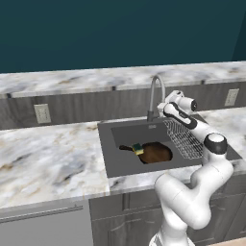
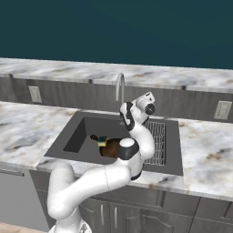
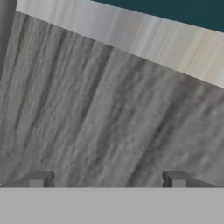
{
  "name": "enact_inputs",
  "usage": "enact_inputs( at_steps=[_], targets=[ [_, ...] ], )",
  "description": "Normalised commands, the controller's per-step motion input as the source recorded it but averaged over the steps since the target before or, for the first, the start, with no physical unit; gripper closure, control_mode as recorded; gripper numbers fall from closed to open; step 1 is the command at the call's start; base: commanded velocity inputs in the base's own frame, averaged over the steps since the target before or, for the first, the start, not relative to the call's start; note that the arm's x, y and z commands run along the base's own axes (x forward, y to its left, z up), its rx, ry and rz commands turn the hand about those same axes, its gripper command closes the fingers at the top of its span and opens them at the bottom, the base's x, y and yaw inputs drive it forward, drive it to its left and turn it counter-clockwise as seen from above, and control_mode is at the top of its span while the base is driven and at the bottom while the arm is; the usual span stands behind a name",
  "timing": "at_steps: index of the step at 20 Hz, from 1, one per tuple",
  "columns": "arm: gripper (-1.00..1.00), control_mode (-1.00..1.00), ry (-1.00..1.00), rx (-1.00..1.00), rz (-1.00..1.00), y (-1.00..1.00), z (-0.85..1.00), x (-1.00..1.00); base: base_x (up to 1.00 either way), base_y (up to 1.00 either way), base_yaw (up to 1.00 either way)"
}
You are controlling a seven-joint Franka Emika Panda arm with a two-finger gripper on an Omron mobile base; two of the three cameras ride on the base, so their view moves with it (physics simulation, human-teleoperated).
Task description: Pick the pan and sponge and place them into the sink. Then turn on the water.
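one pan (image 1: 156,153), one sponge (image 1: 138,148) (both in one sink (image 1: 108,153)).

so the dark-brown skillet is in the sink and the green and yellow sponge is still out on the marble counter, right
Not quite. The dark-brown cast-iron skillet is in the dark-grey sink, but the green and yellow sponge is in there too, lying at the skillet's handle end. The left base view shows it.

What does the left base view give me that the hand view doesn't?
Left base view alone: the pan and sponge already in the sink, the wire rack, and the faucet with no stream visible. Hand view alone: the gripper with its tips wide apart and nothing between them. Shared: the grey backsplash wall under the marble ledge, which the hand faces from close up.
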Motion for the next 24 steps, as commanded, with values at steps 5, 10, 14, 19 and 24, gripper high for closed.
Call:
enact_inputs(
  at_steps=[5,10,14,19,24],
  targets=[
    [-1.0,-1.0,0.0,-0.05,0.0,0.0,-0.45,0.19,0.0,0.0,0.0],
    [-1.0,-1.0,0.0,-0.08,0.0,0.0,-0.58,0.17,0.0,0.0,0.0],
    [-1.0,-1.0,0.0,-0.11,0.0,0.0,-0.74,0.06,0.0,0.0,0.0],
    [-1.0,-1.0,0.0,-0.16,0.0,-0.08,-0.93,0.02,0.0,0.0,0.0],
    [-1.0,-1.0,0.0,-0.11,-0.02,-0.57,-0.89,0.12,0.0,0.0,0.0]
  ],
)
